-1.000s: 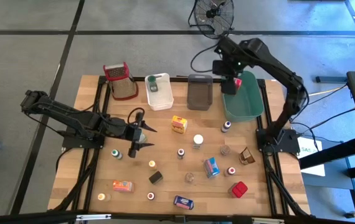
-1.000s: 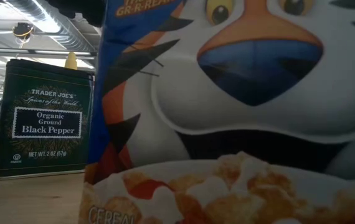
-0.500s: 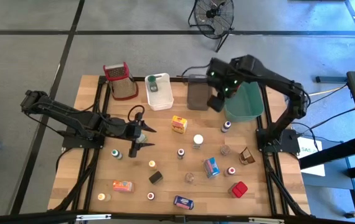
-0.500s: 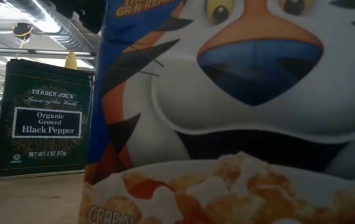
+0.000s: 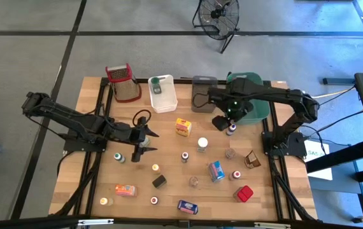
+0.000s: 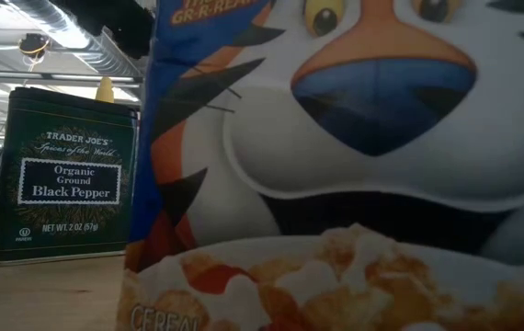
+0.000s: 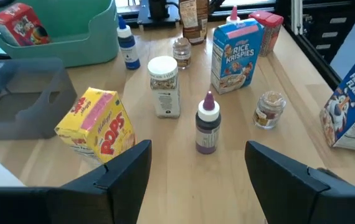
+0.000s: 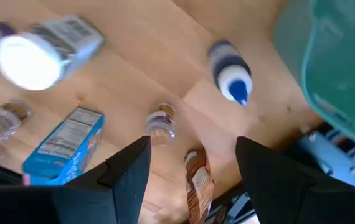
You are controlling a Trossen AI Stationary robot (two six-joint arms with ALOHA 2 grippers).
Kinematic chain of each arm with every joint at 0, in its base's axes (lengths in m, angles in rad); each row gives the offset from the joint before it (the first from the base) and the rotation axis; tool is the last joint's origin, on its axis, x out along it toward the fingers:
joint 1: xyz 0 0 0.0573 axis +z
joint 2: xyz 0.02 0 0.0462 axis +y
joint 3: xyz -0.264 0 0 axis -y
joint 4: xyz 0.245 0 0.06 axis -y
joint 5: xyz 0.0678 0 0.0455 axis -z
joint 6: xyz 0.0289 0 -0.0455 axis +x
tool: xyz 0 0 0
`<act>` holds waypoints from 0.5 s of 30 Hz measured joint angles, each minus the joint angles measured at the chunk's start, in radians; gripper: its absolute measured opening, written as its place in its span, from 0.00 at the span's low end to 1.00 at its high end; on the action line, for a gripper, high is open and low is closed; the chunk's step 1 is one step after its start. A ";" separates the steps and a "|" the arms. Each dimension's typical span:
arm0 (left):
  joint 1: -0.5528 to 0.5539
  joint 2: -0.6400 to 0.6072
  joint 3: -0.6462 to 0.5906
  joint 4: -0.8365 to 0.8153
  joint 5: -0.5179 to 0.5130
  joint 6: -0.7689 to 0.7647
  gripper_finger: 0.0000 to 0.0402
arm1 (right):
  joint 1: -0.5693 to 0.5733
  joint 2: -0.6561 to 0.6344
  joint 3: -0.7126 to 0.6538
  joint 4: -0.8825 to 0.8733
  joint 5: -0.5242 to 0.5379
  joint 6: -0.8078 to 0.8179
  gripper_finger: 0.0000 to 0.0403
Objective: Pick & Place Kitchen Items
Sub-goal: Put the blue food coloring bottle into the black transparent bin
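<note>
The kitchen items stand scattered over the wooden table: a yellow box (image 5: 183,127), a white-capped jar (image 5: 202,144), a purple bottle (image 7: 207,124), a light blue box (image 5: 216,170) and several more small jars and boxes. My left gripper (image 5: 148,141) hovers open at mid-left, pointing toward the yellow box (image 7: 96,127), with nothing between its fingers. My right gripper (image 5: 223,123) hangs open, pointing down, just left of a small blue-capped bottle (image 5: 232,129) that stands upright beside the green tub (image 5: 258,113). In the right wrist view the bottle (image 8: 230,71) lies ahead of the open gripper (image 8: 193,180).
A white tub (image 5: 162,95), a grey tub (image 5: 202,95) and a red-topped grater (image 5: 123,83) line the far edge. A red box (image 7: 18,25) lies in the green tub. A cereal box (image 6: 354,165) and a black pepper tin (image 6: 64,175) fill the low view.
My right gripper has left its place over the green tub, swung toward the table's near edge, sunk lower and rolled about its wrist. It now hangs beside the blue-capped bottle, still open. No item has moved.
</note>
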 joint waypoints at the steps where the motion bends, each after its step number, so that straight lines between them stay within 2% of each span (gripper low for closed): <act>1: 0.000 0.006 0.000 0.005 0.000 0.000 0.63 | 0.000 -0.017 -0.029 -0.002 0.000 0.021 0.59; 9: 0.000 0.066 0.000 -0.016 0.000 0.000 0.63 | 0.000 -0.127 -0.191 0.000 0.001 0.203 0.59; 15: 0.000 0.085 0.000 -0.020 0.000 0.000 0.63 | 0.000 -0.131 -0.221 0.085 0.018 0.198 0.59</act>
